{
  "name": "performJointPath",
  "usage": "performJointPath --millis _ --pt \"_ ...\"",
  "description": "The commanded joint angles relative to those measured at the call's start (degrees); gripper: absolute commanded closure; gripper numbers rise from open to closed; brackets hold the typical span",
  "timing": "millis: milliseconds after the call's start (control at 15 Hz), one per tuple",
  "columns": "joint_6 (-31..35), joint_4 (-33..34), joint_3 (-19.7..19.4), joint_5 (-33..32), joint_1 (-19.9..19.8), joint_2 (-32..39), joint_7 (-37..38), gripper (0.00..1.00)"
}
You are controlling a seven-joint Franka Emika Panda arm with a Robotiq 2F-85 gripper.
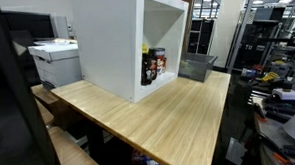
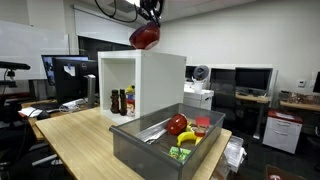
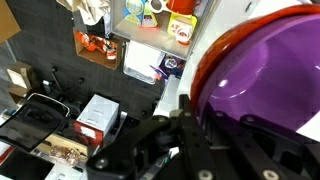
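Bowl [image 2: 145, 38]: red-purple, glossy and translucent, hanging high in the air over the top of the white open-fronted box [image 2: 150, 80], well clear of the desk [image 2: 80, 135]. The gripper [image 2: 149, 20] carries it from above. In the wrist view its jaws are drawn nearly together and appear to pinch the bowl [image 3: 262, 70] at the rim.

Handling, as judged: it looks like light, stiff plastic with a smooth wall that is likely slippery. The thin rim is the only practical place to hold it, and a one-sided rim grip may let it swing or tilt.

Containers:
- White box, standing back from the desk's near edge: dark bottles [image 2: 120, 102] are grouped inside on its floor.
- Grey bin [image 2: 140, 150], at a corner of the desk just beside the box: it holds a red cup [image 2: 177, 124], a yellow banana [image 2: 188, 138], a green item [image 2: 178, 153] and a small red-topped tub [image 2: 202, 124]
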Motion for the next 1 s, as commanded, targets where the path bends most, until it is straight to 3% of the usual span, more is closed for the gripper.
performJointPath --millis 0,933 --pt "-2.6 2.8 0.1 0.7 -0.1 1.9 -1.6 0.97" --pt "-9.3 8.7 2.7 1.3 0.1 6.1 -2.0 0.97"
